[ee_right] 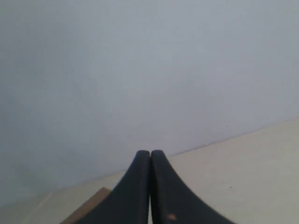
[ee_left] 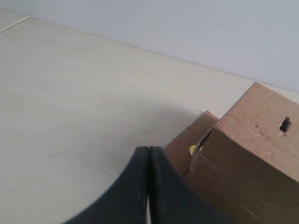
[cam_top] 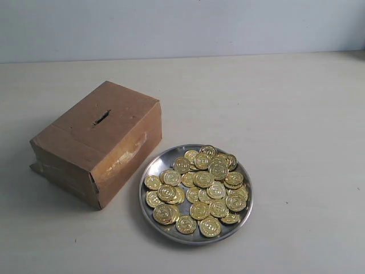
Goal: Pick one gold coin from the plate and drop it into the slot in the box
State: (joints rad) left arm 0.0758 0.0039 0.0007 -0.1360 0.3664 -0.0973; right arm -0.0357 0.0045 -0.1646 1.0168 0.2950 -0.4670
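Observation:
A round silver plate (cam_top: 149, 169) heaped with several gold coins (cam_top: 201, 179) sits on the table, right of the brown cardboard box (cam_top: 122, 151). The box's top carries a short dark slot (cam_top: 101, 118). Neither gripper shows in the exterior view. In the left wrist view my left gripper (ee_left: 148, 149) is shut with nothing in it, close to the box (ee_left: 252, 158); the slot (ee_left: 284, 123) shows on its top, and a gold coin (ee_left: 192, 150) peeks out at a gap in its end flap. My right gripper (ee_right: 150, 153) is shut and empty, facing the wall, with a box corner (ee_right: 88, 209) beside it.
The pale wooden table (cam_top: 285, 103) stretches around the box and plate, ending at a grey-white wall (cam_top: 182, 25) behind. A thin pale strip (ee_left: 14, 24) lies at the table's far corner in the left wrist view.

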